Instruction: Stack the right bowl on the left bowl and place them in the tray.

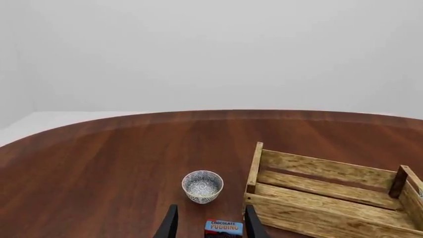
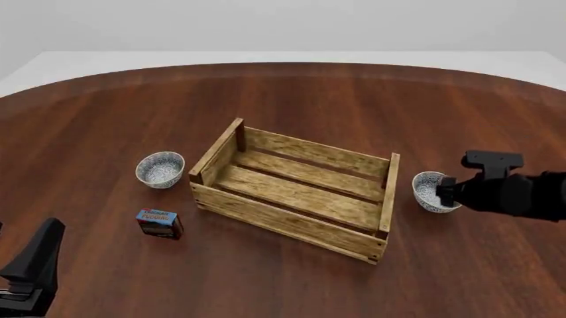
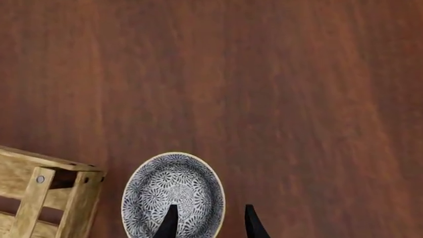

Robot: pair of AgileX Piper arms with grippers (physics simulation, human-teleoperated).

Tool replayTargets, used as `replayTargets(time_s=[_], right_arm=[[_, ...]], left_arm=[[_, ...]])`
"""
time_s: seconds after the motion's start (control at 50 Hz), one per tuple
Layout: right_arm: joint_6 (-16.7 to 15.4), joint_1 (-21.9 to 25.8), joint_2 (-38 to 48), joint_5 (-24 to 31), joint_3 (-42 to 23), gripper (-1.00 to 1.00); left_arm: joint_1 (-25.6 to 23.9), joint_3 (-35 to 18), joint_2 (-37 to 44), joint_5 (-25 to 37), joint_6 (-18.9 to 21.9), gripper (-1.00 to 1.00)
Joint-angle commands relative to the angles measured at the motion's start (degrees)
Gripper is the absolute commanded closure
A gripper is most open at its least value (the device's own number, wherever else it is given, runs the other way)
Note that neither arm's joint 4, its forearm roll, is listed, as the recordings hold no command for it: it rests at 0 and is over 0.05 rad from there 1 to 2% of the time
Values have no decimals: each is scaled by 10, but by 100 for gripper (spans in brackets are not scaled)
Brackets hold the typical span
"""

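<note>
Front view, left to right: the left gripper sits low at 8 o'clock, its black fingers parted and holding nothing. At 10 o'clock the small white floral-patterned left bowl stands on the dark wooden table, with a small blue-and-red pudding box near it. The large light-wood slatted tray lies at centre. At 3 o'clock the matching right bowl stands beside the tray; the right gripper straddles its rim, fingers apart.
</note>
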Motion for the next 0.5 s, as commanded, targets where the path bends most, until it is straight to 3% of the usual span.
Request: replayTargets(time_s=[0.02,0.5], right_arm=[[5,1,28,-25,5,-100],[11,5,83,-57,-2,-100]], left_arm=[[-1,1,0,-1,1,-100],[-2,1,0,-3,-4,-100]])
